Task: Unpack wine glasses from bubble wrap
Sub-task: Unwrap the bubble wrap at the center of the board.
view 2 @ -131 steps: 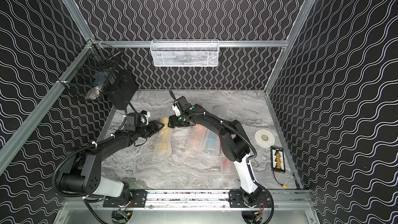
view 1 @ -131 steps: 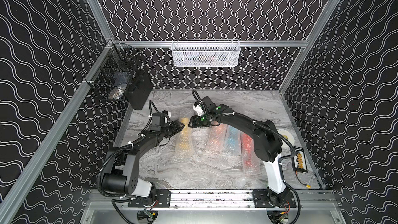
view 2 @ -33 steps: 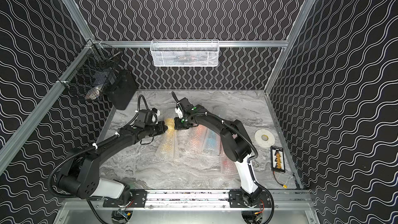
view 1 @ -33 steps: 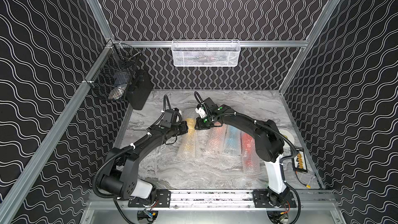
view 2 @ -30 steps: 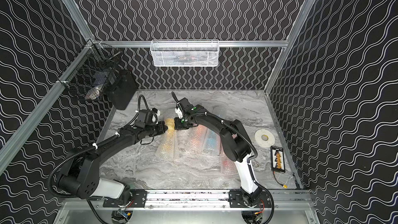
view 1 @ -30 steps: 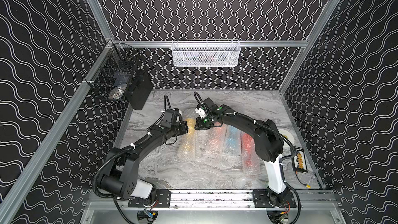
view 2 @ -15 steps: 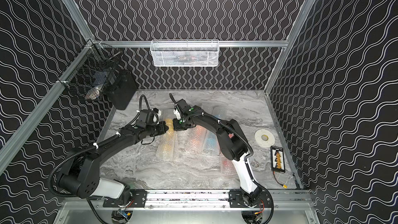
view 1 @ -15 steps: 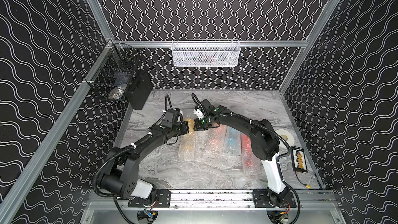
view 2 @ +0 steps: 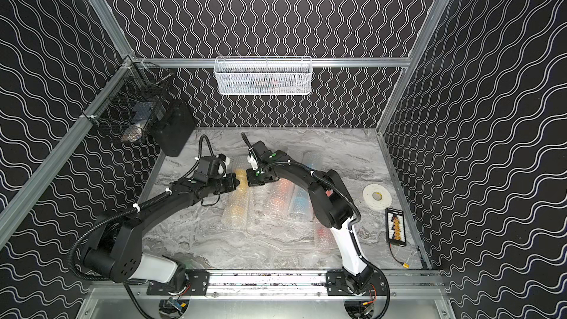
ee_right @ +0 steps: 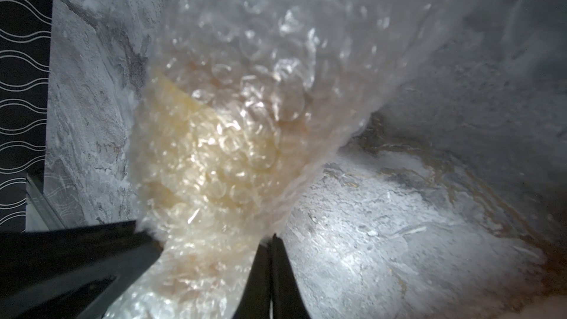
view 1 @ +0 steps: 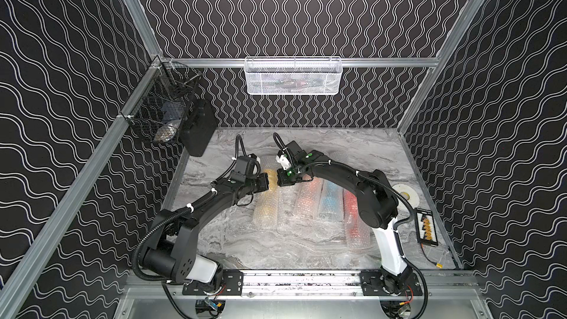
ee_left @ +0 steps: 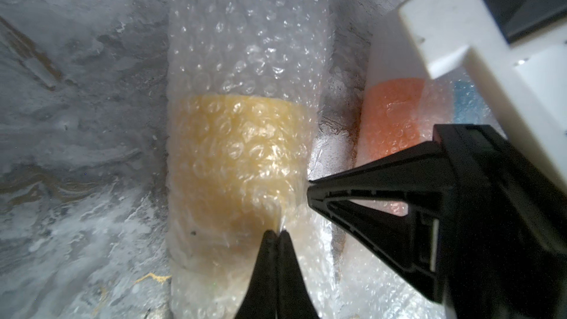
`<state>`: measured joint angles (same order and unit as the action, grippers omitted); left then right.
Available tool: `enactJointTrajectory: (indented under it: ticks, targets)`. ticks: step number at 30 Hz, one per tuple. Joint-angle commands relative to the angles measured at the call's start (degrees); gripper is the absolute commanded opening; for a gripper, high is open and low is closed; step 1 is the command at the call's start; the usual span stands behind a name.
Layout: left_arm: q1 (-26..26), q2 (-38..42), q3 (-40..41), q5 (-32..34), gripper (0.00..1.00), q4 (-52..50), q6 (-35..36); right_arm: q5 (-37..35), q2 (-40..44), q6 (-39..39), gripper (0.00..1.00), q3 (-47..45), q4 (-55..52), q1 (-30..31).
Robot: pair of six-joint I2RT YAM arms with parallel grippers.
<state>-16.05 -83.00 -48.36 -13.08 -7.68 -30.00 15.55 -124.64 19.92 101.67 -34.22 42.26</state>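
Several bubble wrap tubes lie side by side on the marble table. Colour shows through each: the yellow wine glass in the leftmost tube, then orange, light blue and red. Both grippers meet at the far end of the yellow tube. My left gripper is shut, pinching a fold of that tube's wrap beside the yellow glass. My right gripper is shut on the wrap's edge from the opposite side. In both top views the two gripper heads nearly touch.
A white mesh basket hangs on the back wall. A black wire basket and a black box sit at the back left. A tape roll and a small black device with a cable lie at the right edge.
My right gripper has closed on the wrap and its arm has shifted slightly left. The left arm, now shut, earlier moved right to the yellow tube's far end.
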Motion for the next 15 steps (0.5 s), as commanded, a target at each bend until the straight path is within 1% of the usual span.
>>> enactJointTrajectory:
  ticks: [1,15]
  targets:
    - [0.1,0.7,0.2,2.3,0.01,-1.8,1.5,-1.1,0.4,0.3,0.00,-0.5,-0.4,-0.4]
    - [0.1,1.0,0.5,3.4,0.01,-2.4,2.1,-0.8,1.0,0.4,0.00,-1.7,-0.1,-1.0]
